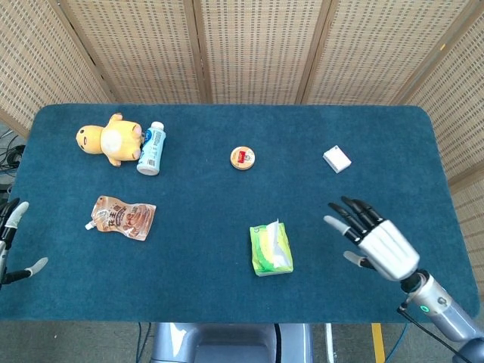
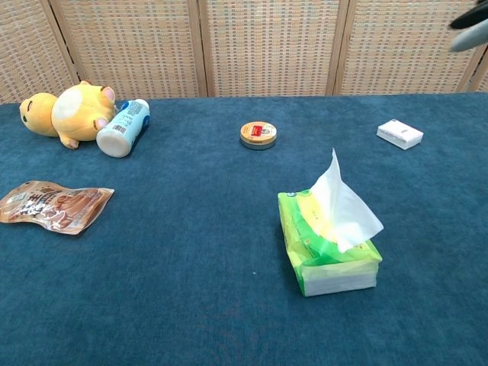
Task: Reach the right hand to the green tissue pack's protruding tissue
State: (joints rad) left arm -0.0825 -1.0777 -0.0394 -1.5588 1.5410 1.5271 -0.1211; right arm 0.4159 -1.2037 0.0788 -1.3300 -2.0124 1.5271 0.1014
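The green tissue pack (image 1: 270, 250) (image 2: 326, 250) lies near the front middle of the blue table, with a white tissue (image 2: 343, 203) (image 1: 277, 236) sticking up from its top. My right hand (image 1: 374, 240) hovers open over the table to the right of the pack, fingers spread and pointing toward the far left, a clear gap from the tissue. In the chest view only its fingertips (image 2: 467, 27) show at the top right corner. My left hand (image 1: 10, 242) stays at the table's left edge, fingers apart, holding nothing.
A yellow plush toy (image 1: 106, 139) and a white bottle (image 1: 150, 148) lie at the back left. A brown snack pouch (image 1: 123, 217) rests front left. A round tin (image 1: 242, 158) sits mid-table and a small white box (image 1: 336, 159) back right.
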